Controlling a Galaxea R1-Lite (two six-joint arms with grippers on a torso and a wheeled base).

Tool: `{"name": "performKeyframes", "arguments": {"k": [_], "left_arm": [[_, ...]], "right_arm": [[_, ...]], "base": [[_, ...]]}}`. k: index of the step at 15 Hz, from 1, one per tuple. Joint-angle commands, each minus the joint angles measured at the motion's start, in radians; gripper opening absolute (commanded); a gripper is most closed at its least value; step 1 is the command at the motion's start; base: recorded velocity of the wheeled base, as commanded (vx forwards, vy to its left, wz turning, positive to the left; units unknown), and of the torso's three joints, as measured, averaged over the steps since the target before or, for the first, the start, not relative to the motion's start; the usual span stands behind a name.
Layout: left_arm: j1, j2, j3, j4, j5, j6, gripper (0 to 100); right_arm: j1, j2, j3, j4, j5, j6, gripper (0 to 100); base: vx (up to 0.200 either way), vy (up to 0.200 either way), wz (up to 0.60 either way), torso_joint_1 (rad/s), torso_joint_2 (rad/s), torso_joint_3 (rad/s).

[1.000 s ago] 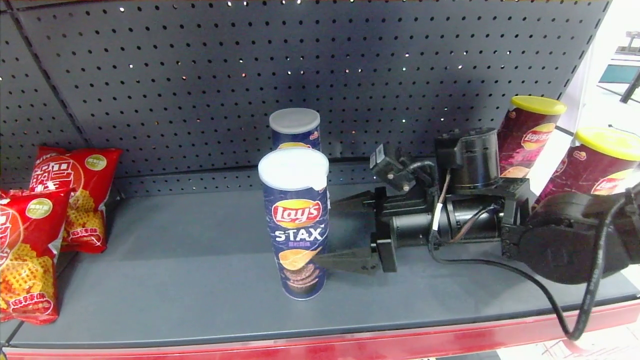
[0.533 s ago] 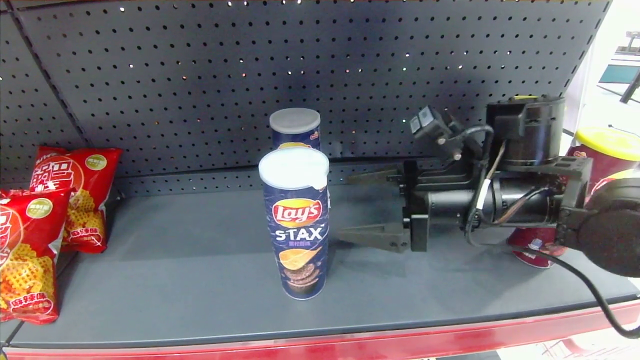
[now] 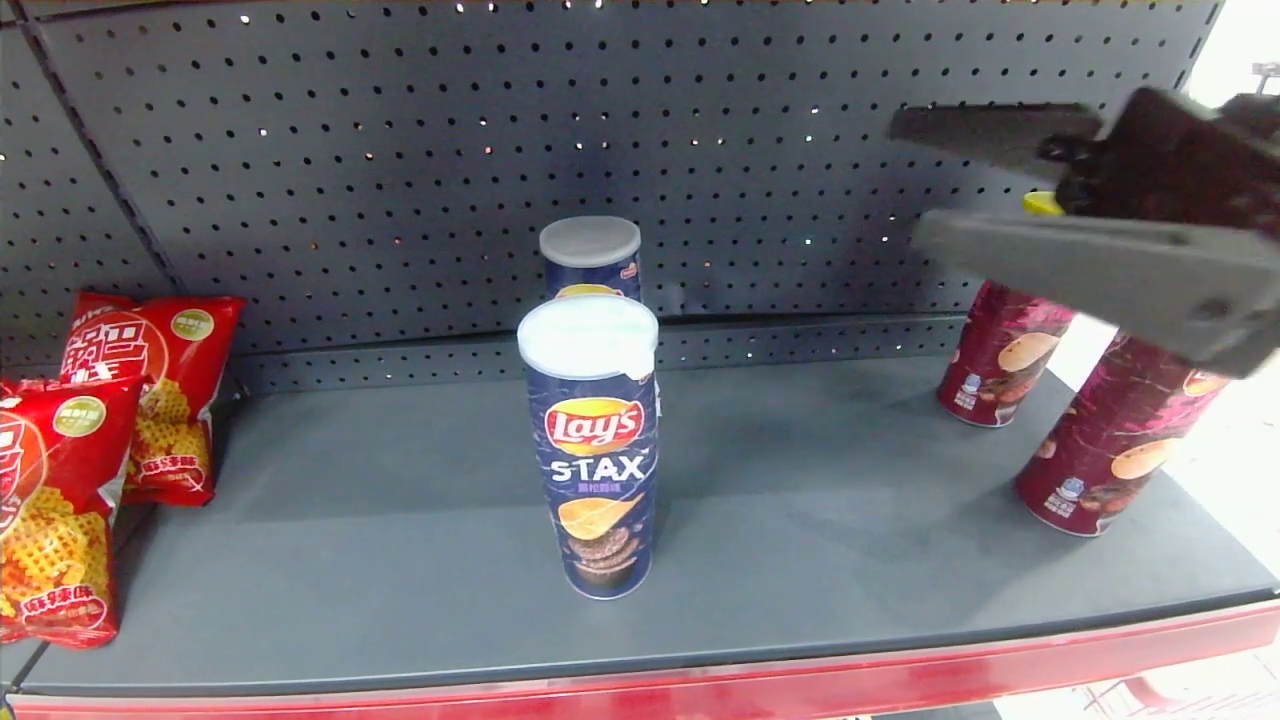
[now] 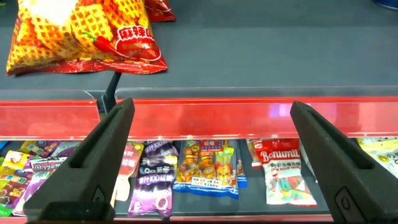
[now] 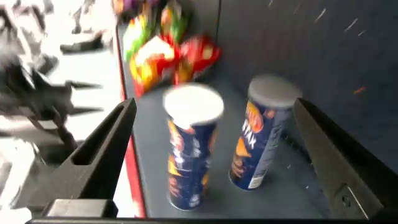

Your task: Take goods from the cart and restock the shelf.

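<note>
The right gripper hangs with jaws apart and empty, at two o'clock from the front blue can on the shelf. The left gripper is apart too.

Shelf: grey shelf with a red front lip and a perforated back panel.
Centre: front blue can and rear blue can stand in file, the rear one close to the panel.
Right end: rear maroon can and front maroon can stand slightly apart.
Left end: two red snack bags, rear bag and front bag, overlap.
</note>
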Motion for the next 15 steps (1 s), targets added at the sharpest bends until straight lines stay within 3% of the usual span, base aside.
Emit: {"name": "performKeyframes", "arguments": {"k": [1, 3, 4, 6, 8, 10, 12, 13, 15], "left_arm": [[0.000, 0.000, 0.000, 0.000, 0.000, 0.000, 100], [0.000, 0.000, -0.001, 0.000, 0.000, 0.000, 100], [0.000, 0.000, 0.000, 0.000, 0.000, 0.000, 100], [0.002, 0.000, -0.001, 0.000, 0.000, 0.000, 100], [0.000, 0.000, 0.000, 0.000, 0.000, 0.000, 100], [0.000, 0.000, 0.000, 0.000, 0.000, 0.000, 100], [0.000, 0.000, 0.000, 0.000, 0.000, 0.000, 100], [0.000, 0.000, 0.000, 0.000, 0.000, 0.000, 100], [0.000, 0.000, 0.000, 0.000, 0.000, 0.000, 100]], "right_arm": [[-0.138, -0.367, 0.195, 0.000, -0.046, 0.083, 100], [-0.273, -0.558, 0.355, 0.002, -0.052, 0.123, 100], [-0.342, -0.661, 0.442, 0.008, -0.094, 0.162, 100], [-0.397, -0.808, 0.548, 0.040, -0.224, 0.231, 100], [-0.454, -0.914, 0.568, 0.224, -0.490, 0.238, 100], [-0.458, -0.928, 0.602, 0.267, -0.737, 0.235, 100], [-0.457, -0.963, 0.669, 0.302, -0.753, 0.197, 100], [-0.494, -0.985, 0.771, 0.296, -0.749, 0.116, 100], [-0.563, -1.025, 0.927, 0.224, -0.729, 0.109, 100]], "base": [[0.000, 0.000, 0.00, 0.000, 0.00, 0.000], [0.000, 0.000, 0.00, 0.000, 0.00, 0.000], [0.000, 0.000, 0.00, 0.000, 0.00, 0.000], [0.000, 0.000, 0.00, 0.000, 0.00, 0.000], [0.000, 0.000, 0.00, 0.000, 0.00, 0.000], [0.000, 0.000, 0.00, 0.000, 0.00, 0.000], [0.000, 0.000, 0.00, 0.000, 0.00, 0.000], [0.000, 0.000, 0.00, 0.000, 0.00, 0.000], [0.000, 0.000, 0.00, 0.000, 0.00, 0.000]]}}
